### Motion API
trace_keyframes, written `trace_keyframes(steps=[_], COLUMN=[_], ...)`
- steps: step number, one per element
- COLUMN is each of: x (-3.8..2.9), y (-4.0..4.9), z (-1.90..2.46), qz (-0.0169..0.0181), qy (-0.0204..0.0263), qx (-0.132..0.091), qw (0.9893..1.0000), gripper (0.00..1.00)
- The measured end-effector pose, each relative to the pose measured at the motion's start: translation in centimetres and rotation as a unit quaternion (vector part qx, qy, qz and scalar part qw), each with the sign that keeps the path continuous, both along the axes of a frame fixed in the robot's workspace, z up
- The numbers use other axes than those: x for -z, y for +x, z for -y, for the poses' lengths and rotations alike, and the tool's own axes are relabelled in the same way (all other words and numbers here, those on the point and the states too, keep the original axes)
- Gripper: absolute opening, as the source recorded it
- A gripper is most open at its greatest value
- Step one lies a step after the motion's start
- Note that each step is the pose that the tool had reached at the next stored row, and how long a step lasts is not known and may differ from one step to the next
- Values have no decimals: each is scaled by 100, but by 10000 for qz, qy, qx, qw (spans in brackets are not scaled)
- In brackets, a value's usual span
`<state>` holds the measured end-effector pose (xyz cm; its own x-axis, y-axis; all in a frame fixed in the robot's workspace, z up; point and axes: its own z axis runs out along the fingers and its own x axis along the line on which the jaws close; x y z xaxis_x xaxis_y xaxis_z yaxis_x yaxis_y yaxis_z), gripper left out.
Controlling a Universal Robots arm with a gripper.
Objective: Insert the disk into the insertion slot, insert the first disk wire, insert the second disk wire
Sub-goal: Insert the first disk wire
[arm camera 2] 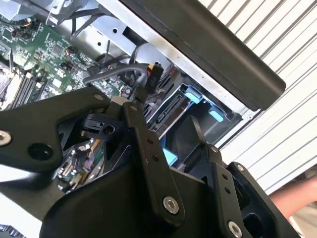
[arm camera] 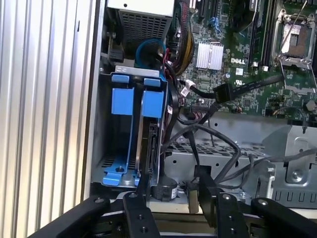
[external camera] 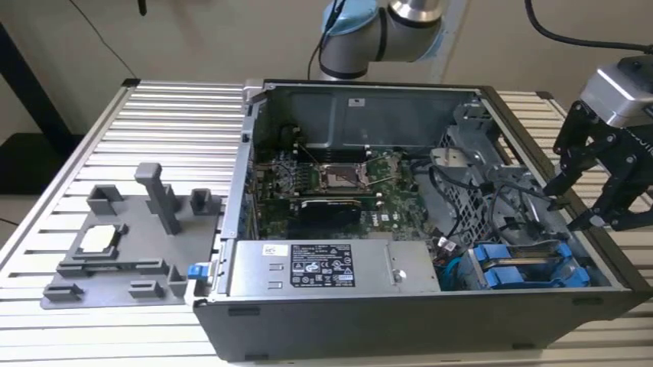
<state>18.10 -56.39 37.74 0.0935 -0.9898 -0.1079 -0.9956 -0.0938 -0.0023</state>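
First wrist view: fingers (arm camera: 220, 210) part open and empty, disk (arm camera: 150, 141) on edge just ahead.
I see the disk standing in the insertion slot (arm camera: 96, 129), beside the other blue carrier (arm camera: 122, 101), at the corner of the case (external camera: 408, 321) on the exterior view's right. Its long axis runs straight away from the fingertips. A loose black connector (arm camera: 221, 92) lies off toward the motherboard (arm camera: 237, 49), so I judge that wire unplugged.
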Motion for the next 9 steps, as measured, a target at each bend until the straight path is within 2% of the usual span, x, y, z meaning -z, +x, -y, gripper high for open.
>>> trace_keyframes(steps=[3, 6, 7, 9], x=[15, 33, 40, 49], y=[28, 58, 77, 122], z=[-55, -135, -149, -156], qz=[-32, -55, -71, -126], qy=[-19, -36, -38, -48], qx=[0, 0, 0, 0], qw=[10000, 10000, 10000, 9999], gripper=[53, 53, 53, 53])
